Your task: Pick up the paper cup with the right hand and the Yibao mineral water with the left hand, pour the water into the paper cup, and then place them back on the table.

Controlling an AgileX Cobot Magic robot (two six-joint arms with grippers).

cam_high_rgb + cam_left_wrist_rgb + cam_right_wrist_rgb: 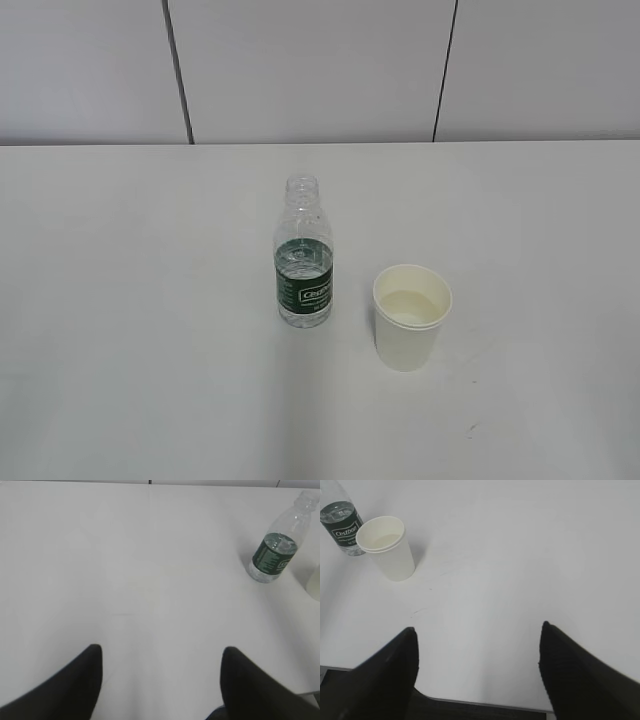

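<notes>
The Yibao mineral water (303, 255), a clear capless bottle with a dark green label, stands upright on the white table (120, 300) near the middle. The white paper cup (410, 316) stands upright just right of it and holds some water. Neither arm shows in the exterior view. In the left wrist view my left gripper (161, 655) is open and empty over bare table, with the bottle (276, 550) far at the upper right. In the right wrist view my right gripper (477, 635) is open and empty, with the cup (386, 547) and bottle (341, 522) at the upper left.
A grey panelled wall (320, 70) runs behind the table. The table's front edge (485, 701) shows below the right gripper. A small dark mark (470, 430) lies on the tabletop at the front right.
</notes>
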